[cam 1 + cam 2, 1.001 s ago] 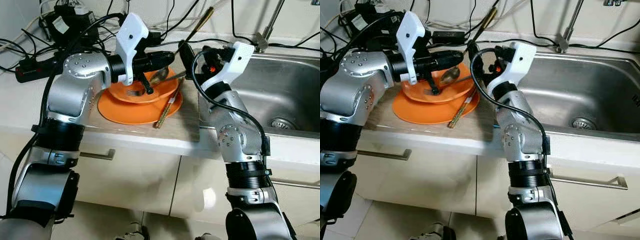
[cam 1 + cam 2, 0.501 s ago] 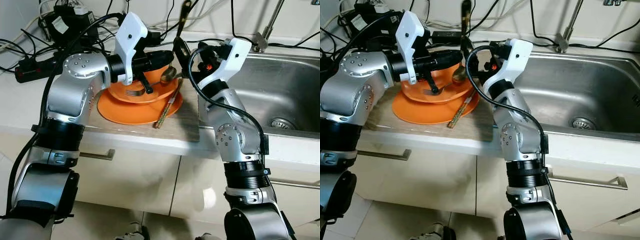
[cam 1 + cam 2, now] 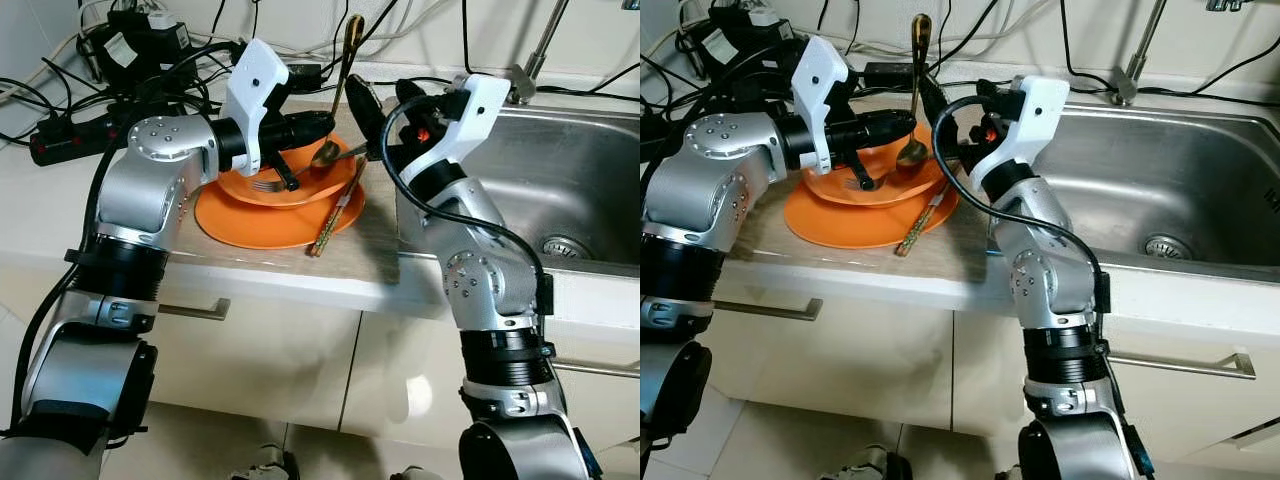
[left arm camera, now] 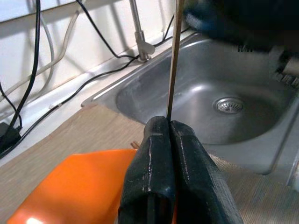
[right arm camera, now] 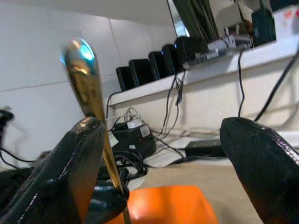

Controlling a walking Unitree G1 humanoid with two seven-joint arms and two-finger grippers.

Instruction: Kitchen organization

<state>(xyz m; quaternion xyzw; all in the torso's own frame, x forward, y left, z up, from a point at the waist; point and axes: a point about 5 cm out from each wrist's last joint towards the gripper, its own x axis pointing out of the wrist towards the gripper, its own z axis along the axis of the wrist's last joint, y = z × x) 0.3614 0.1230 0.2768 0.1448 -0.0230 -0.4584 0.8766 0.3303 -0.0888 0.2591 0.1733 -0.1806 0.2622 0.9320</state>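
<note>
Standing nearly upright over the stacked orange plates (image 3: 262,215), a gold spoon (image 3: 913,95) was seen with its bowl low above the upper plate and its handle end raised toward the wall. The left hand (image 3: 322,122) was held above the plates, its two black fingers (image 4: 187,172) pressed together on the thin shaft of the spoon, as shown in the left wrist view. The right hand (image 3: 385,110) was placed just beside the spoon on the sink side, with its fingers (image 5: 70,172) spread wide; one finger stood close to the spoon's handle and the other stood well apart from it. A fork (image 3: 262,184) was lying on the upper plate, and a pair of chopsticks (image 3: 335,212) rested across the rim of the lower plate, toward the front edge of the bench (image 3: 300,262). The steel sink (image 3: 575,190) was set into the bench at its right end. Black cables and a power strip (image 3: 60,135) were gathered along the back left of the bench.
</note>
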